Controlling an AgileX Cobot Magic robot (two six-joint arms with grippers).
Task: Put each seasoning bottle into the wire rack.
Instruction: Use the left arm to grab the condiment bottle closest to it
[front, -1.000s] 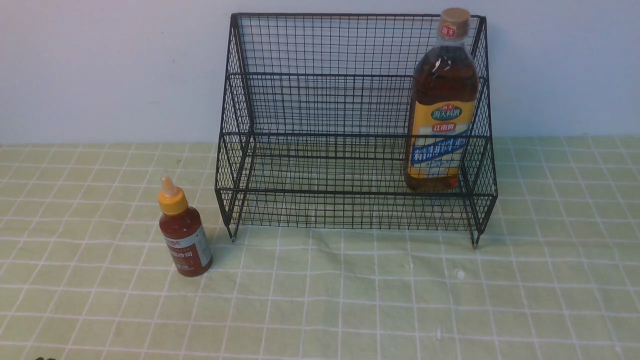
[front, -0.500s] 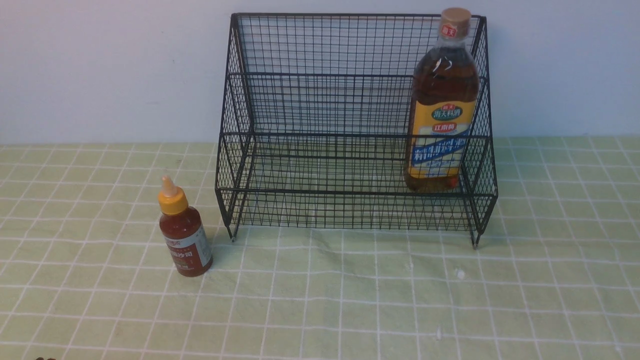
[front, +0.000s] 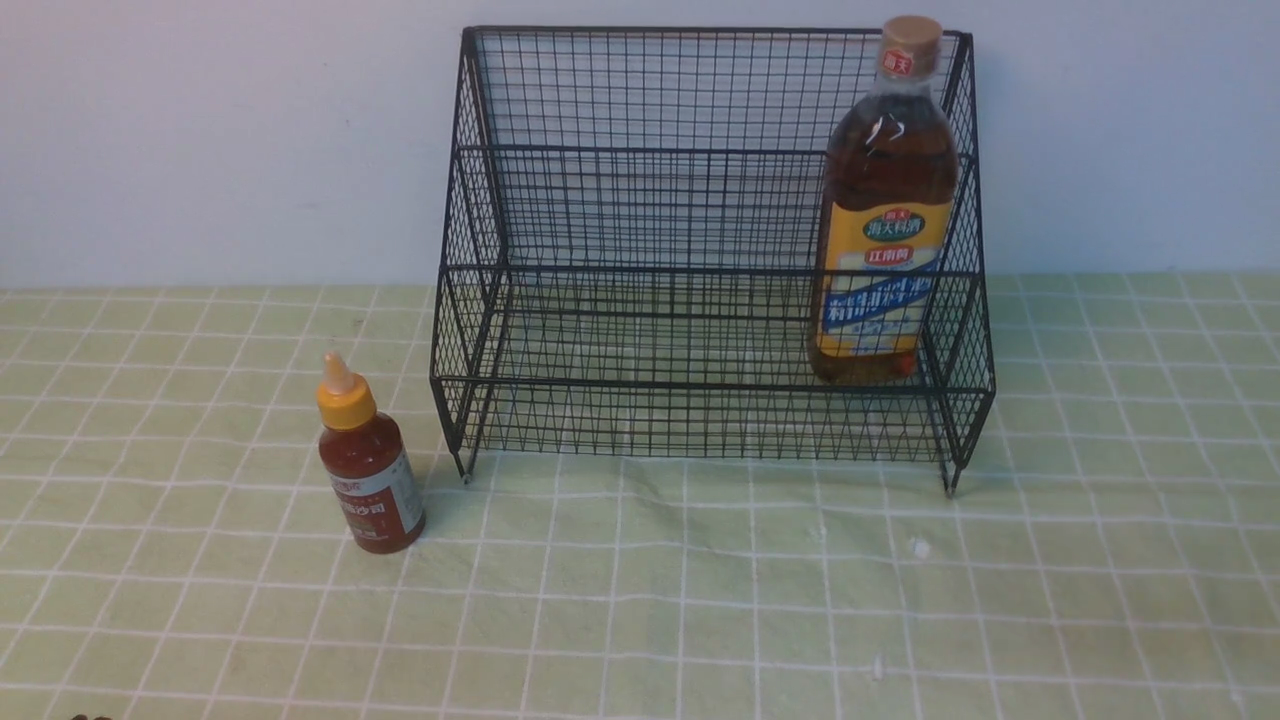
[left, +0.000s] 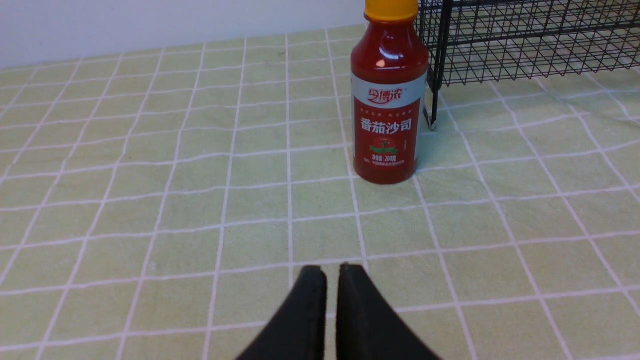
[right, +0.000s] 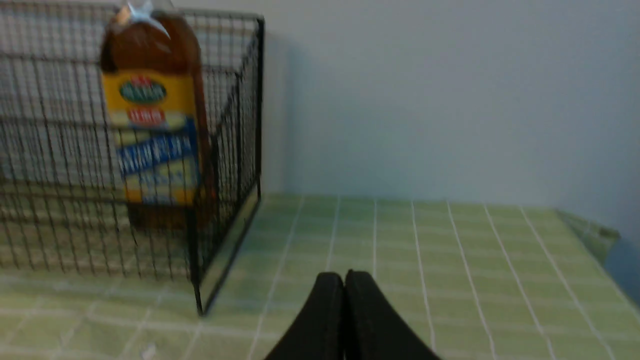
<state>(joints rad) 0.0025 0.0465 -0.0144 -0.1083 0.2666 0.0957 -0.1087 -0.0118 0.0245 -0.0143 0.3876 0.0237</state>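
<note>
Our left pincer (left: 332, 272) and right pincer (right: 344, 280) sit pressed together, empty. Unspread, we could topple the sauce bottle (front: 370, 482) at eight o'clock of the wire rack (front: 640, 150).

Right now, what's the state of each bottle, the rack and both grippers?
ketchup squeeze bottle: upright, capped, on the checked cloth, outside the rack near its left front leg.
amber cooking-wine bottle: upright, capped, inside the rack at its right end.
wire rack: standing on its legs, holds one bottle.
left gripper: shut, empty, short of the ketchup squeeze bottle.
right gripper: shut, empty.
</note>
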